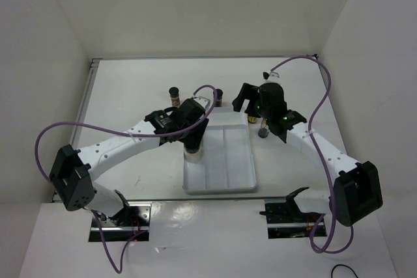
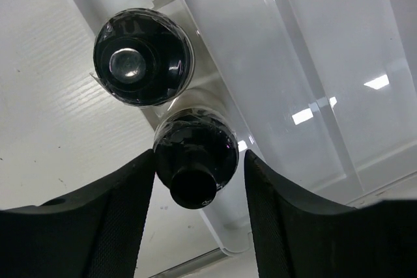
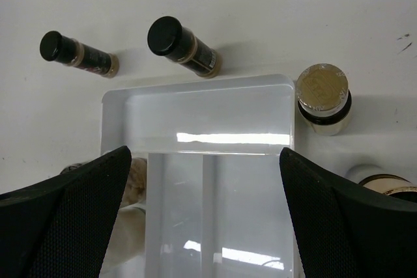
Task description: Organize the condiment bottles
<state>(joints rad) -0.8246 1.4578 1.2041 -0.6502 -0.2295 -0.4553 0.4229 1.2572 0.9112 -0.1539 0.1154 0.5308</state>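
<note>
My left gripper hangs over the left compartment of the white tray. In the left wrist view its jaws are open on either side of a black-capped jar, with a small gap on the right. A second wide black-capped jar stands just beyond it in the tray. My right gripper is open and empty above the tray's far end. Two dark bottles stand beyond the tray. Two amber bottles stand to its right.
The tray's middle and right compartments hold nothing. White walls enclose the table on the left, far and right sides. The right arm's purple cable loops over the table's right side.
</note>
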